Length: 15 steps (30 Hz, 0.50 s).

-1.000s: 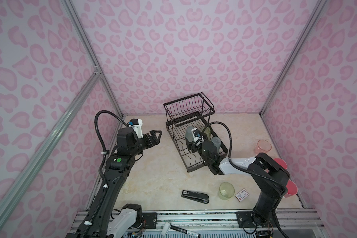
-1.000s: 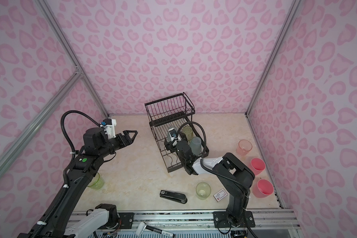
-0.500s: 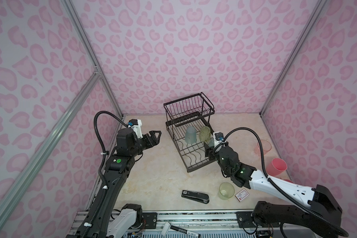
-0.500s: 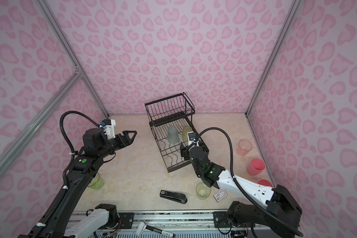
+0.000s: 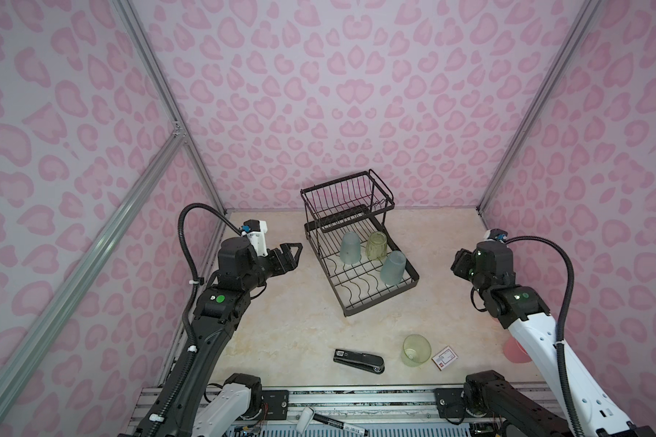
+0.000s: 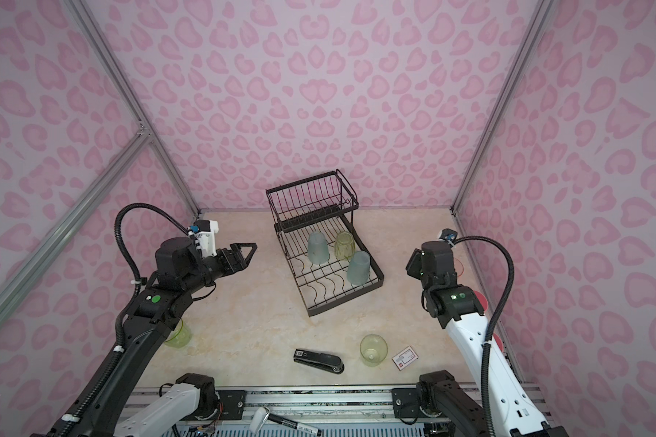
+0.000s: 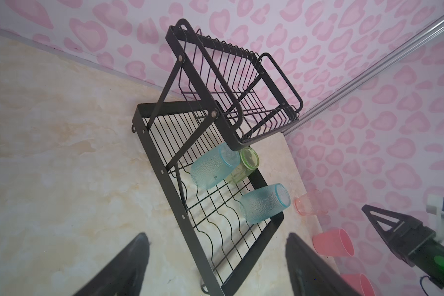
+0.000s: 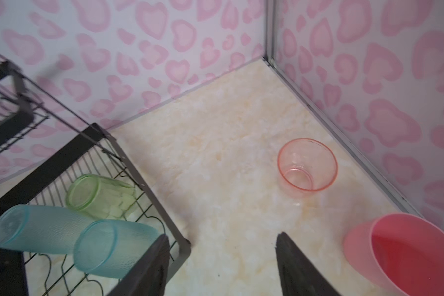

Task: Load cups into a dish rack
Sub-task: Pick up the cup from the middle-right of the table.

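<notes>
Right hand (image 8: 222, 234) withdrawn from dish rack (image 5: 381, 298), teal cup (image 5: 392, 268) left inside

Top pair high, frontal — wrists close, sharing dish rack (image 7: 162, 172).

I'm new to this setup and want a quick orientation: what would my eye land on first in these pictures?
The pink heart-spotted walls hit first, wrapping the whole cell. Next comes the black wire dish rack in the middle of the table, with two frosted teal-blue cups and a ribbed yellow-green cup standing mouth down on its lower tier. Nearer the front, a loose yellow-green cup sits beside a black stapler.
</notes>
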Tool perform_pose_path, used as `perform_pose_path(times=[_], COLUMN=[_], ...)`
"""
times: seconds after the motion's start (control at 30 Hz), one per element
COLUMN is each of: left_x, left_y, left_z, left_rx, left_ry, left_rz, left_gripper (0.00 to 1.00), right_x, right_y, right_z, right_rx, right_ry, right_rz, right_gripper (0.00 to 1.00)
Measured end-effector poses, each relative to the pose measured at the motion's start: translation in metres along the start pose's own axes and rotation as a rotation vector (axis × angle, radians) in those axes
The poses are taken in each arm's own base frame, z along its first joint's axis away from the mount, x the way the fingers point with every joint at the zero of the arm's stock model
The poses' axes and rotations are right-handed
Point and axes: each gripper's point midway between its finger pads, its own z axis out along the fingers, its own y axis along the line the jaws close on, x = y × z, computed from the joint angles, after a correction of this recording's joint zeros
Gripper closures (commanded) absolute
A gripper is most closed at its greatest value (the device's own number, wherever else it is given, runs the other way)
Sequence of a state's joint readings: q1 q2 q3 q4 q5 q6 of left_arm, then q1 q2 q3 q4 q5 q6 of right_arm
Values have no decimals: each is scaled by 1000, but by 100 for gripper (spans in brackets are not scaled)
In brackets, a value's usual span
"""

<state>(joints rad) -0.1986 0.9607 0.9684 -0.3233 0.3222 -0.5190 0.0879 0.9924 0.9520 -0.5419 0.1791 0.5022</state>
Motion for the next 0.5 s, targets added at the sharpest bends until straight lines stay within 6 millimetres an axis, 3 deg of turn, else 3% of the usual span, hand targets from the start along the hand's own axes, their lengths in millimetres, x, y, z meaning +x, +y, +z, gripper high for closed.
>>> perform_pose_path(times=[0.13, 0.5], left_x=[2, 16], left_y=[-16, -54], left_z=[-4, -11], left_rx=[32, 149], left_ry=[7, 42], left_rz=[56, 186], left_gripper=[16, 16], right_x=[8, 17], right_y=[-27, -69], right_z=[20, 56], right_rx=[51, 137], right_ry=[129, 263], right_rz=[69, 155], right_gripper=[38, 41])
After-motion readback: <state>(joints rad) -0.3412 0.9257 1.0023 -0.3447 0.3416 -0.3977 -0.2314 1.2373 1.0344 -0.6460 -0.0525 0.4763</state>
